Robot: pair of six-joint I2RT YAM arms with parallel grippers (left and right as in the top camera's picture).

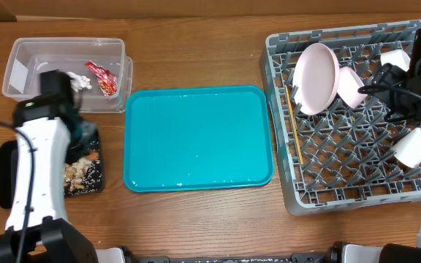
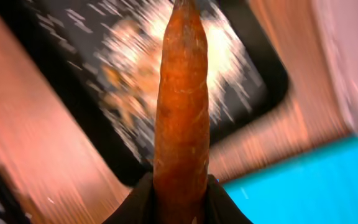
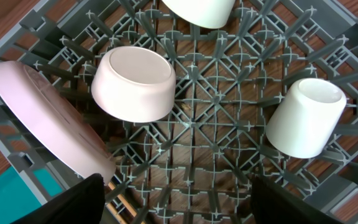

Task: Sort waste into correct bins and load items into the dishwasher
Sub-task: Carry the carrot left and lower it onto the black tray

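Carrot [image 2: 180, 106]: clamped between the fingers of the left gripper [image 2: 179, 194], tip pointing away, held over the black tray [image 2: 55, 68] and the food scraps [image 2: 129, 68] in it. Right gripper [image 3: 185, 200]: fingers set apart, above the dish rack [image 3: 210, 118], well away from the black tray.

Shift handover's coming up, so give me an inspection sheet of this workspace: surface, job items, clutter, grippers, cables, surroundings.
Surface: wooden table.
Job's things: carrot over black tray of food scraps; red wrapper, napkin in clear tub; plate, bowl, cup, chopsticks in dish rack.
Clutter: teal tray mid-table.
Grippers: left gripper shut on carrot; right gripper open above dish rack.
Cables: black cable along left arm.
Surroundings: nothing seen.
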